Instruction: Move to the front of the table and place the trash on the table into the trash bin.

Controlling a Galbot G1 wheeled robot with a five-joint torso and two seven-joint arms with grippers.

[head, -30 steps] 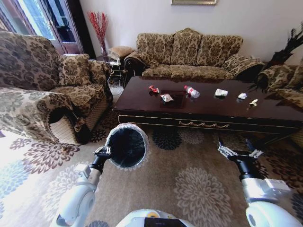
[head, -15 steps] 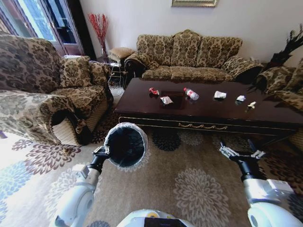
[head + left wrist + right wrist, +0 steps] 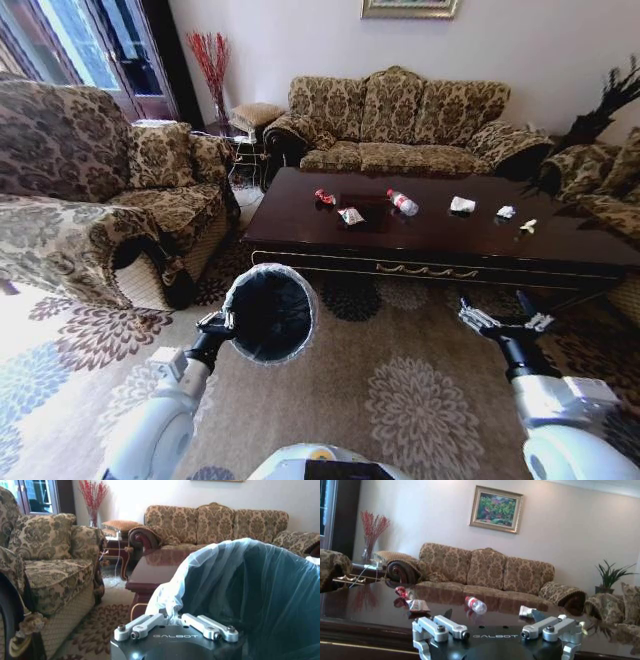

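Observation:
The table [image 3: 440, 245] of dark glossy wood stands ahead, in front of a sofa. The trash lies on its top: a red wrapper [image 3: 325, 196], a red-and-white wrapper [image 3: 350, 214], a clear bottle [image 3: 403, 202] with a red cap, white paper wads [image 3: 462, 204] [image 3: 506, 211] and a yellowish scrap [image 3: 528, 226]. My left gripper [image 3: 215, 325] is shut on the rim of the trash bin [image 3: 268, 312], holding it above the carpet; the bag-lined rim [image 3: 200, 577] sits between the jaws of that gripper [image 3: 175, 624]. My right gripper [image 3: 500, 322] is open and holds nothing, short of the table's front edge. The right wrist view shows this gripper [image 3: 492, 615] facing the bottle [image 3: 476, 605].
A patterned armchair [image 3: 90, 200] stands at the left and a sofa [image 3: 400, 120] behind the table. Another seat [image 3: 600, 180] and a plant flank the table's right end. Flowered carpet [image 3: 400, 400] lies between me and the table.
The whole head picture has shifted slightly, so the camera has moved. Both arms keep their pose, the left one still holding the bin.

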